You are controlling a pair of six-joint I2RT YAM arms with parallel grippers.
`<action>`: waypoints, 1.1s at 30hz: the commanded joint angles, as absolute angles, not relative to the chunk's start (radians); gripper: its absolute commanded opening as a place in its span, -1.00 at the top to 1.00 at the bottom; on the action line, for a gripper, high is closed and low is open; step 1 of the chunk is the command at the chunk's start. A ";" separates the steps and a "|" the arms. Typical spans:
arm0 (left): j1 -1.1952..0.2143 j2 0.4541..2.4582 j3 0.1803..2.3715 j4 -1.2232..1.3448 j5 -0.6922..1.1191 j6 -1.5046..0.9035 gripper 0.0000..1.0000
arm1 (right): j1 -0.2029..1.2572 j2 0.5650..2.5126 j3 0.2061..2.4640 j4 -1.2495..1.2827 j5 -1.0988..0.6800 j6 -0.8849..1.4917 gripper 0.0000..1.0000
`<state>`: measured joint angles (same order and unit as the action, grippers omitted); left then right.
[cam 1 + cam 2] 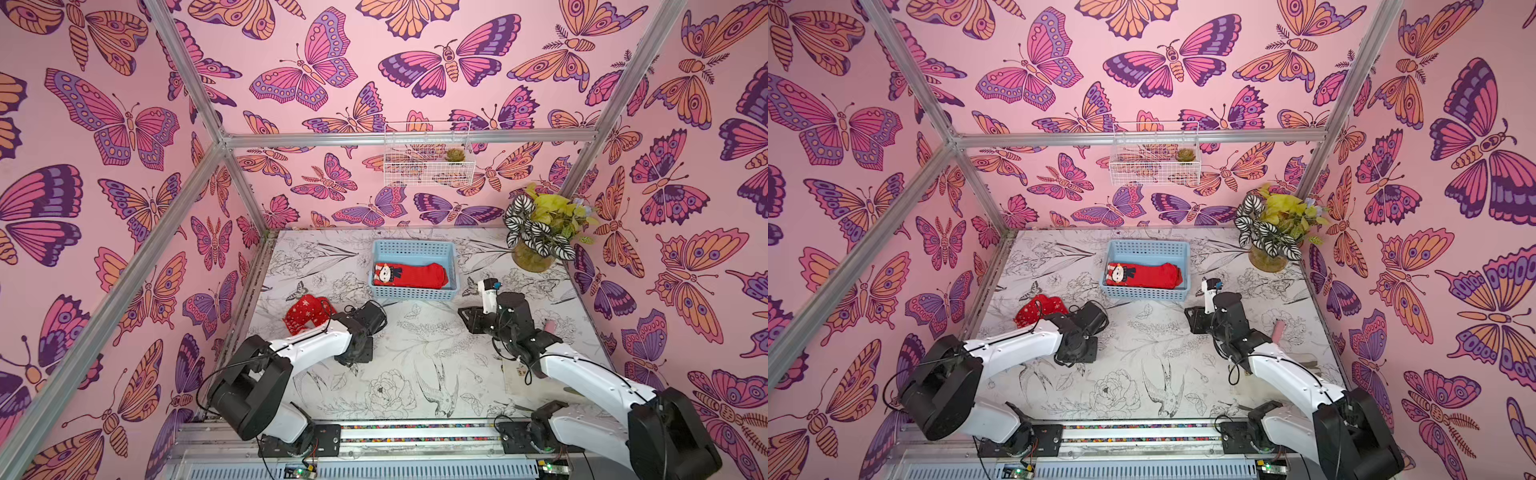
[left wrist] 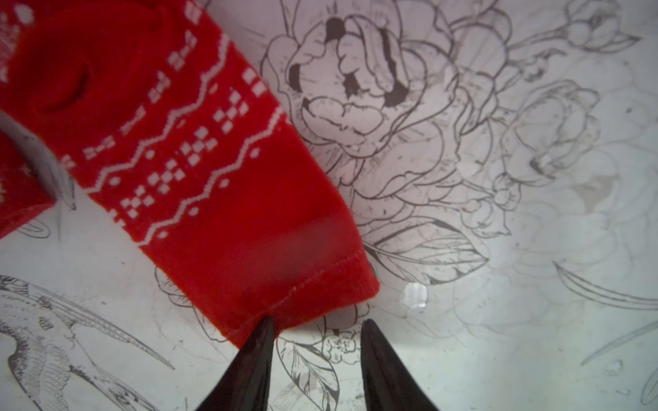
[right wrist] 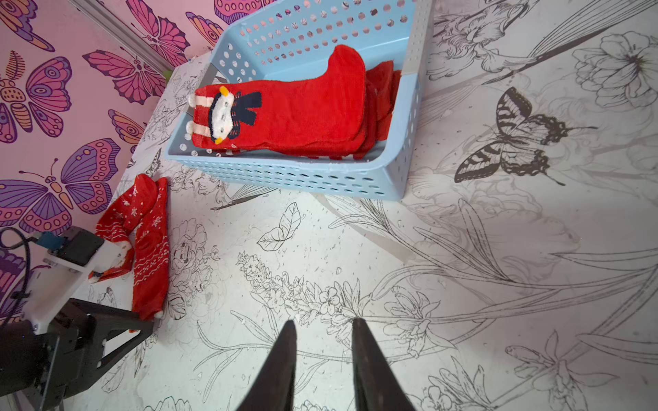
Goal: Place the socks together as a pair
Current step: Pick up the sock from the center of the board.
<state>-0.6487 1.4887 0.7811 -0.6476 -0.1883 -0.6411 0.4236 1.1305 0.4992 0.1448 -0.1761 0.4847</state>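
Two red snowflake-patterned socks [image 1: 303,318] [image 3: 149,249] lie side by side and crumpled on the table's left side. My left gripper [image 2: 317,322] is open at the plain red cuff end of one of them [image 2: 199,170]. One fingertip [image 2: 265,329] touches the cuff edge, and only bare table shows between the jaws. Plain red socks with an animal-face cuff [image 1: 411,276] [image 3: 295,114] lie stacked in the blue basket [image 1: 415,296] [image 3: 285,174]. My right gripper [image 3: 324,320] [image 1: 465,316] hovers open over bare table, in front of the basket's right corner, holding nothing.
A potted plant [image 1: 536,237] stands at the back right corner. A white wire basket [image 1: 428,153] with a small succulent hangs on the back wall. A small pink object [image 1: 550,326] lies by the right wall. Pink butterfly walls and metal frame posts close in the table.
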 commanded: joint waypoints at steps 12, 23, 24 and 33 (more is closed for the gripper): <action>-0.657 1.533 0.828 -0.659 -0.270 -0.629 0.20 | 0.437 1.123 0.485 0.169 -0.165 0.466 0.41; -0.700 1.675 0.906 -0.659 -0.276 -0.615 0.49 | 0.443 1.122 0.485 0.170 -0.168 0.461 0.41; -0.707 1.681 0.911 -0.660 -0.276 -0.614 0.57 | 0.445 1.121 0.485 0.170 -0.170 0.461 0.41; -0.813 1.649 1.010 -0.666 -0.216 -0.561 1.00 | 0.450 1.078 0.479 0.142 -0.172 0.454 0.41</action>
<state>-0.7757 1.6650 0.9642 -0.6590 -0.2596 -0.5930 0.4412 1.1076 0.4904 0.1535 -0.1764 0.4698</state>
